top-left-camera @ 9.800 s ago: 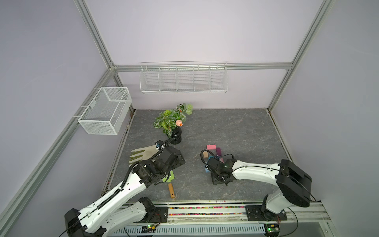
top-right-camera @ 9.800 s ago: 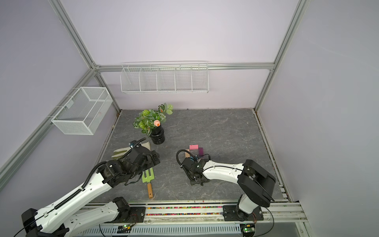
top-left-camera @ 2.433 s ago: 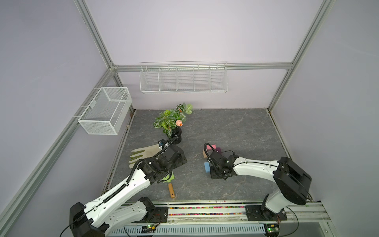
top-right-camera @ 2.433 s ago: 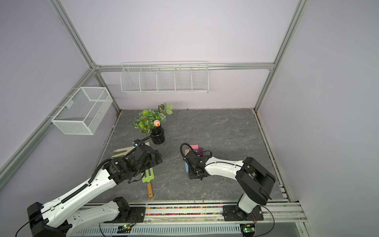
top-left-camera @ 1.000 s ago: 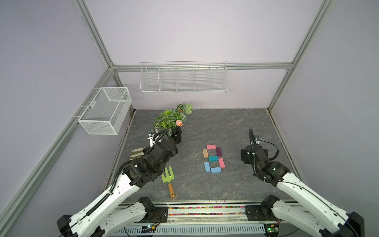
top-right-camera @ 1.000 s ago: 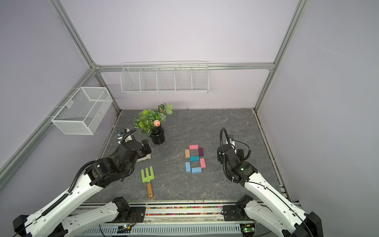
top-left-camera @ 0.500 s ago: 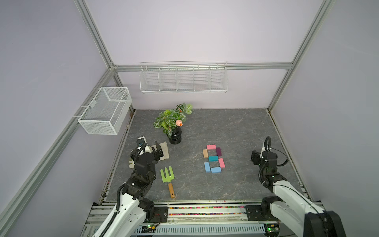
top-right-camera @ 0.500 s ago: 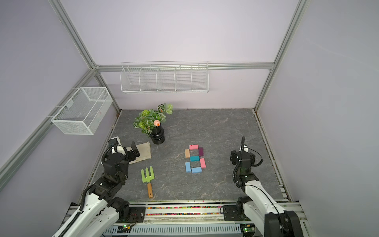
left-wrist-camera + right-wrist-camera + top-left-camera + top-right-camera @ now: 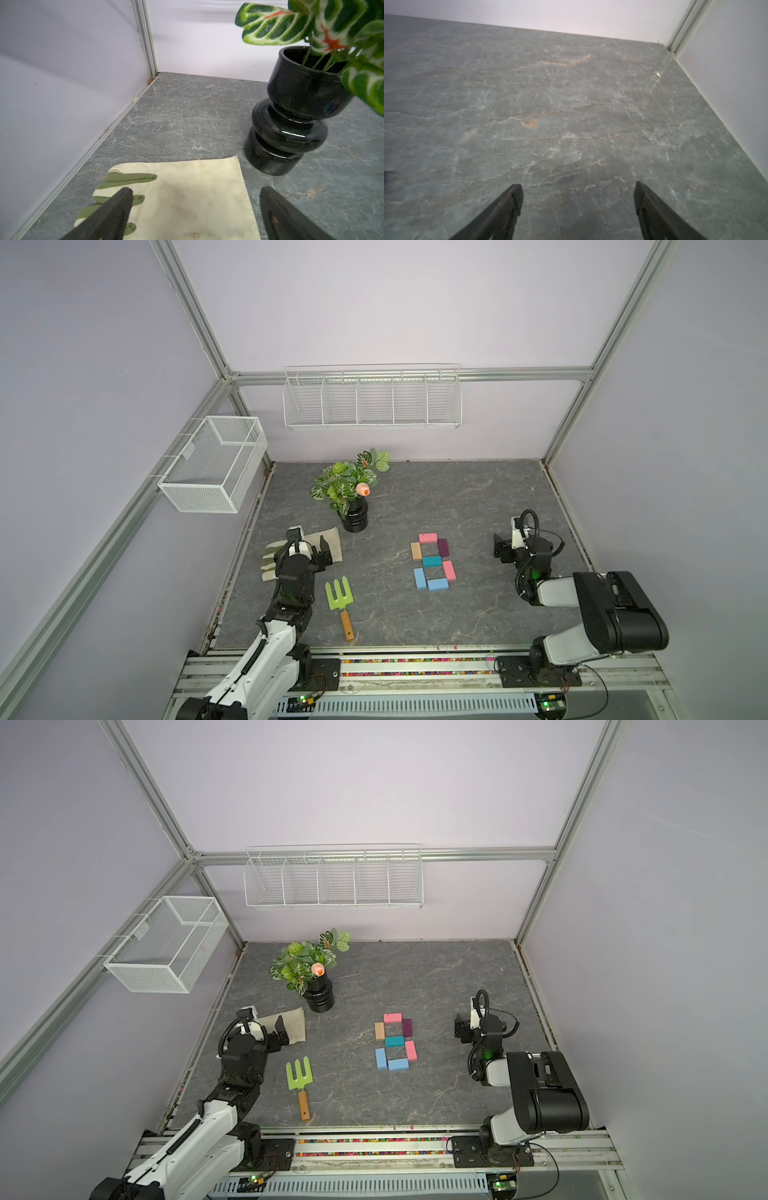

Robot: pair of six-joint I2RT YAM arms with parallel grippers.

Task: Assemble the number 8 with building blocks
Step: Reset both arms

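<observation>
In both top views the building blocks (image 9: pixel 432 561) lie flat on the counter (image 9: pixel 478 497), right of its middle, set close together as a squared figure eight. The teal brick (image 9: pixel 432 561) forms the crossbar shared by the two loops. All seven segments seem to be in place, so the task looks finished, and I judge that both arms are parked out to the sides to leave the figure clear.

The left arm is folded low, rising from the front rail. Its left hand (image 9: pixel 320 555) points toward the back wall, over a glove (image 9: pixel 332 542) and near the black vase (image 9: pixel 354 519). A garden fork (image 9: pixel 340 595) lies between this arm and the blocks, apart from both. The right arm is tucked in the same way at the right edge. Its right hand (image 9: pixel 502 551) is well apart from the blocks.

In the left wrist view the left hand (image 9: pixel 195 190) is spread wide and holds nothing. The glove is below it and the vase is just beyond.

In the right wrist view the right hand (image 9: pixel 577 185) is likewise spread and empty, over bare counter. No block shows in this view.
</observation>
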